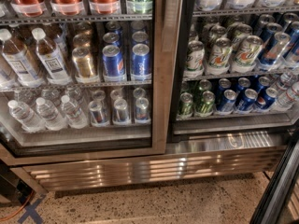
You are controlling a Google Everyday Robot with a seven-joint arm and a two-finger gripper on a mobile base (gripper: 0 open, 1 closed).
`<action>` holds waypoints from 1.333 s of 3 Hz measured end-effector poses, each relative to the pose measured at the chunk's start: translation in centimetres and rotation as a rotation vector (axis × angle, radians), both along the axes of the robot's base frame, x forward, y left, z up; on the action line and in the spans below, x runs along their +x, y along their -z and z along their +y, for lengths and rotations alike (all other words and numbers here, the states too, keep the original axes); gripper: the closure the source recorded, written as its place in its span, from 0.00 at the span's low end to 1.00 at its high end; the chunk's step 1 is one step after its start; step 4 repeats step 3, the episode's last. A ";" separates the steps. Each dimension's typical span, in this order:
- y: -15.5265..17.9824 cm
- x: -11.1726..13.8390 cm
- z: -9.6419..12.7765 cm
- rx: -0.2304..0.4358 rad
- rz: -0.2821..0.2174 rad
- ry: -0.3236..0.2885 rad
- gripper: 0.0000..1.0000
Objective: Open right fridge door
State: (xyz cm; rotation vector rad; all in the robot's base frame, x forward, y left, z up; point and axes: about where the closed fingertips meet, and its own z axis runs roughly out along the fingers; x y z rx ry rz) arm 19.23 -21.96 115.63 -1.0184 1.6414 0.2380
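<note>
The right fridge door [278, 185] stands swung open. Only its dark lower edge shows, as a slanted bar in the bottom right corner. The right compartment [233, 125] is uncovered, with green and blue cans [233, 55] on its shelves. The left door [161, 78] is closed, and its steel frame runs down the middle of the camera view. The gripper is out of view, and no part of the arm shows.
Behind the left glass are water bottles [46, 113], gold and blue cans [112, 59] and red drinks on top. A steel grille [140, 169] runs along the fridge's base. Speckled floor [163, 202] lies below, with an orange cable and blue tape [28, 209] at the left.
</note>
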 end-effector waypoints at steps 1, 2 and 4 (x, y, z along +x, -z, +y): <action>-2.4 -2.8 2.4 -0.051 -0.067 0.074 0.00; -3.7 -4.3 4.1 -0.099 -0.095 0.108 0.00; -3.7 -4.3 4.1 -0.099 -0.095 0.108 0.00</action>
